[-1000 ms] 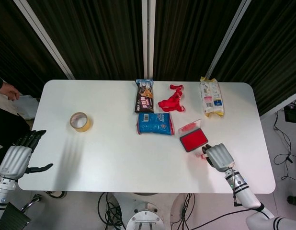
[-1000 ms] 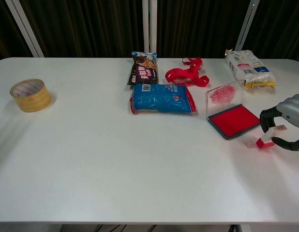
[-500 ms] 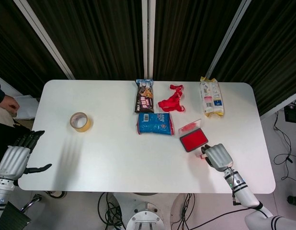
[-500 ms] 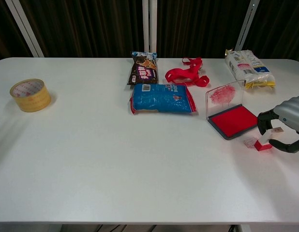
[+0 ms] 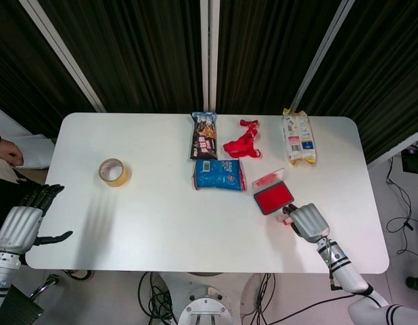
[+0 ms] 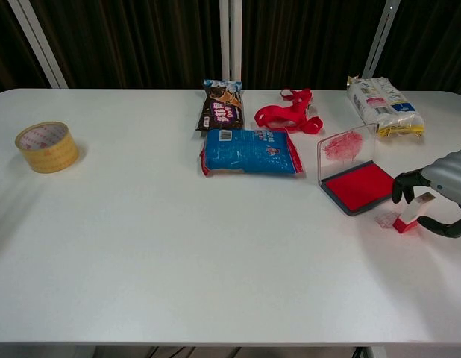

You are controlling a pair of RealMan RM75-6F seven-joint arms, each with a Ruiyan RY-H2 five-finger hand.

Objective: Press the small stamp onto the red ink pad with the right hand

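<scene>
Bench (image 6: 141, 261) layout, chest view.
Small stamp (image 6: 408, 216) stands just right of ink pad (image 6: 359, 186); tape roll (image 6: 46, 146) far left.

the right hand (image 6: 439, 195) sits just right of the red ink pad (image 6: 360, 186), with only a narrow strip of bare desk (image 6: 178, 261) between. the pad's upright clear lid (image 6: 342, 148) walls its far side; the near and right edges lie open. the blue packet (image 6: 249, 153), red ribbon (image 6: 290, 113) and snack bag (image 6: 381, 104) stand farther back. the desk's front half is wide open.

Lab, white table (image 5: 161, 223), dark curtains (image 5: 128, 47)
</scene>
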